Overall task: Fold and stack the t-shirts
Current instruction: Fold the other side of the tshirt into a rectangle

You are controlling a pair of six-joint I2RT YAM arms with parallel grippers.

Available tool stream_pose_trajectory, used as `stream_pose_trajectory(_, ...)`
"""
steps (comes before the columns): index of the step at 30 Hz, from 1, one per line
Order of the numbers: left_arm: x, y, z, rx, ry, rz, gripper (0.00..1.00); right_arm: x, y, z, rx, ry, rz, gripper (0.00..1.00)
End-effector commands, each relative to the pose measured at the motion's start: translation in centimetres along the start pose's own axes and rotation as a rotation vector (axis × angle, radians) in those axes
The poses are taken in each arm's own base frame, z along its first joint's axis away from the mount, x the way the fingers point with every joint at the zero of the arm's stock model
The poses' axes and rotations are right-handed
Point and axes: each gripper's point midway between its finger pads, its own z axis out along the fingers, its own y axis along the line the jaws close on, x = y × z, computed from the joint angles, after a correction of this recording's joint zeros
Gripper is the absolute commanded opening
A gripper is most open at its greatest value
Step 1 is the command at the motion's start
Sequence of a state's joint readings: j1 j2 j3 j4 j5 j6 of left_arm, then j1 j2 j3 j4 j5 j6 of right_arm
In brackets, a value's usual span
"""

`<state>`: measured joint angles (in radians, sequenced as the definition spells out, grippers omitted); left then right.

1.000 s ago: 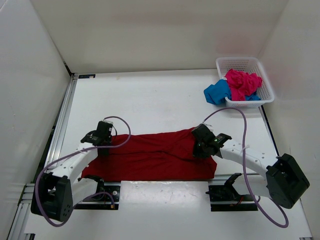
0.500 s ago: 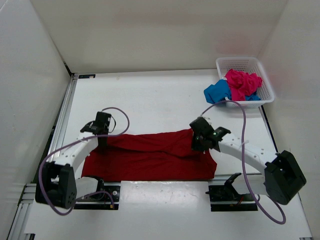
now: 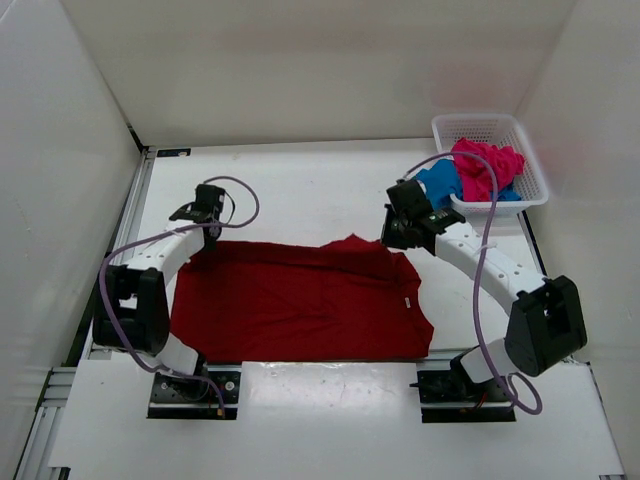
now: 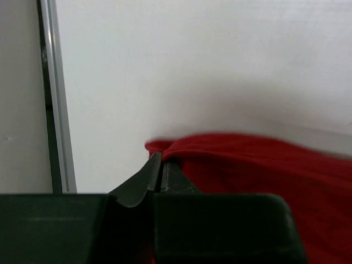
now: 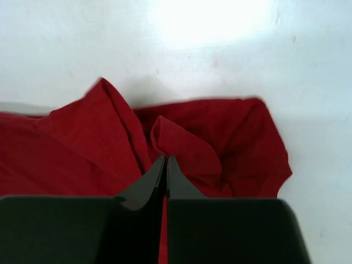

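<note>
Shirt pinched at both far corners

Red shirt (image 3: pixel 300 305) lies spread on the table (image 3: pixel 300 185), toward its near edge, with its long axis running left to right. Which way the collar points cannot be told; a small peak of cloth rises on the far edge, right of centre.

At the left, the left gripper (image 3: pixel 207 237) sits over the shirt's far left corner. The left wrist view shows its fingers (image 4: pixel 155 170) pressed together, with the red edge caught at their tips. At the right, the right gripper (image 3: pixel 392 242) is at the far right corner, and its fingers (image 5: pixel 159 176) are closed tight on a bunched fold of red cloth.

Farther right, in the far right corner of the table, stands a white mesh basket (image 3: pixel 478 124). The pink shirt (image 3: pixel 485 165) is crumpled inside it, and the blue shirt (image 3: pixel 435 185) hangs over its left rim onto the table.

The table is plain white, with a metal rail (image 3: pixel 128 240) along its left side. White walls (image 3: pixel 320 70) close it in at the left, back and right.

A small white speck (image 3: pixel 408 302) shows on the red shirt near its right edge, possibly a tag, too small to read.
</note>
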<state>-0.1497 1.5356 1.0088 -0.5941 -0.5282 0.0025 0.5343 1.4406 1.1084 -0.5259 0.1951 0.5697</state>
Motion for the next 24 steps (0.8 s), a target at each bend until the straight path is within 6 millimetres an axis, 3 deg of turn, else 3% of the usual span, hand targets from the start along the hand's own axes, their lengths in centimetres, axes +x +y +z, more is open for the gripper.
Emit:
stream_pose_trajectory(1,3.7,1.0,-0.5,-0.038,0.047,0.022,0.11,3.3,-0.7,-1.4,-0.019,0.057,-0.022,0.0)
stream_pose_trajectory(4,4.9,1.6,-0.9,-0.06,0.049,0.024,0.11,4.5,-0.5,-2.7,-0.045,0.045,0.005,0.0)
stream_pose_trajectory(7,6.9,2.0,-1.2,-0.069,0.057,0.029,0.11,7.0,-0.4,-3.2,-0.071,0.081,0.005,0.0)
stream_pose_trajectory(8,8.6,1.9,-1.1,-0.069,0.077,0.042,0.11,8.1,-0.8,-3.0,-0.063,0.101,0.01,0.0)
stream_pose_trajectory(12,11.6,1.6,-1.1,-0.077,0.11,0.09,0.11,10.5,-1.5,-2.7,-0.046,0.143,0.02,0.0)
stream_pose_trajectory(17,13.5,1.2,-1.0,-0.079,0.138,0.13,0.14,11.9,-2.4,-2.5,-0.023,0.162,0.039,0.0)
stream_pose_trajectory(20,15.0,1.2,-1.0,-0.085,0.162,0.159,0.23,12.2,-2.0,-2.4,-0.039,0.164,0.042,0.0)
stream_pose_trajectory(24,15.2,1.5,-1.0,-0.106,0.163,0.173,0.35,13.1,-2.5,-2.0,-0.018,0.187,0.048,0.0)
